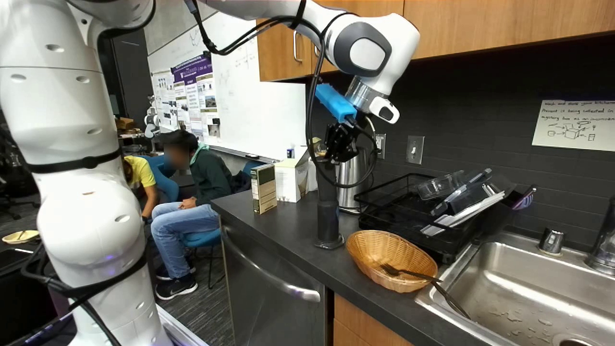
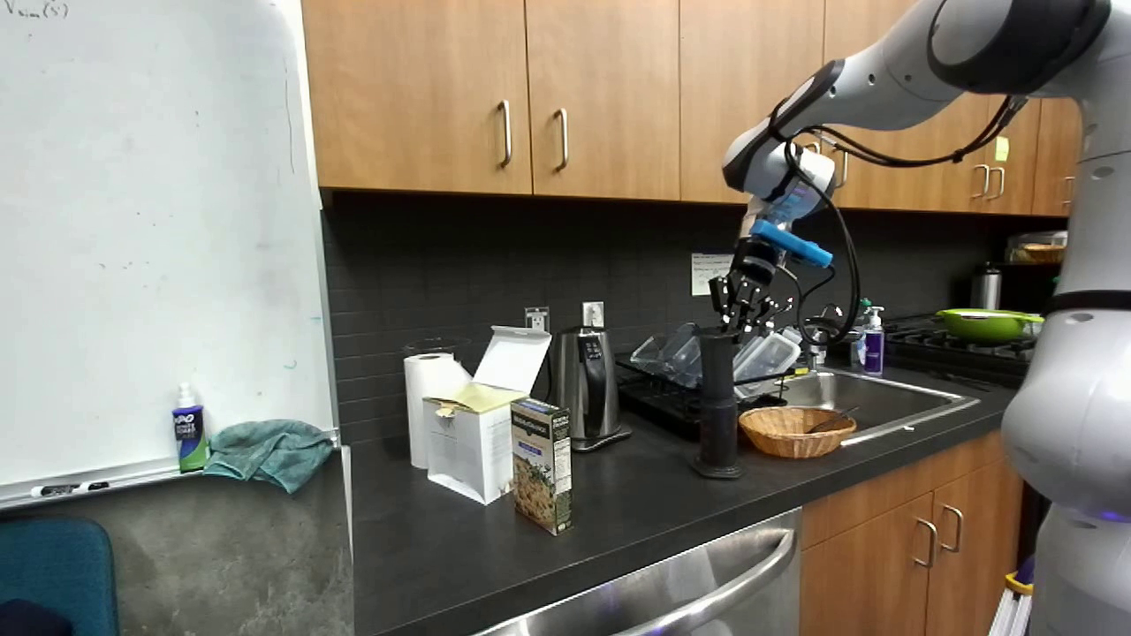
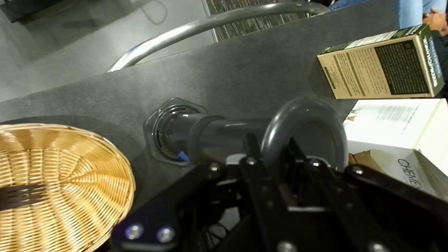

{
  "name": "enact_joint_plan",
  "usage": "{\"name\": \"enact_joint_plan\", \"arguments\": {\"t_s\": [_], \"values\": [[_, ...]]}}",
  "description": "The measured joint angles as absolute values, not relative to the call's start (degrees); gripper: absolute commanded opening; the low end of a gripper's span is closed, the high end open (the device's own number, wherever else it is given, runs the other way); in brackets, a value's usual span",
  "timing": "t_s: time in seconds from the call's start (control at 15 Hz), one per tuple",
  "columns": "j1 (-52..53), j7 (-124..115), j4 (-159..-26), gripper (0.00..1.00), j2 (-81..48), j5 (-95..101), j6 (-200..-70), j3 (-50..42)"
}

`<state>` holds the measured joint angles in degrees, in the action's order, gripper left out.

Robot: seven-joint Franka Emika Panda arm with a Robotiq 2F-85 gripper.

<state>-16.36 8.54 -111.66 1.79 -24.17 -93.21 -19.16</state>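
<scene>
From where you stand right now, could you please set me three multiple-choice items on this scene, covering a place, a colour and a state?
1. Where is the claw?
A. Over the sink
B. At the top of the dark cylinder
C. Inside the wicker basket

2. What colour is the open box?
A. White
B. Red
C. Green

3. How is the dark cylinder placed?
A. On its side
B. Hanging in the air
C. Upright

1: B, since in the wrist view the claw's fingers are at that cylinder's rim.
2: A, since its outside looks white in an exterior view.
3: C, since both exterior views show it vertical on the counter.
</scene>
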Motion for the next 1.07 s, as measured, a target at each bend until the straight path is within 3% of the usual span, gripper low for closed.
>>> {"name": "enact_joint_plan", "arguments": {"t_s": [1.07], "values": [[-16.4, 10.1, -111.8, 0.05, 1.8, -24.2, -93.3, -19.2]]}}
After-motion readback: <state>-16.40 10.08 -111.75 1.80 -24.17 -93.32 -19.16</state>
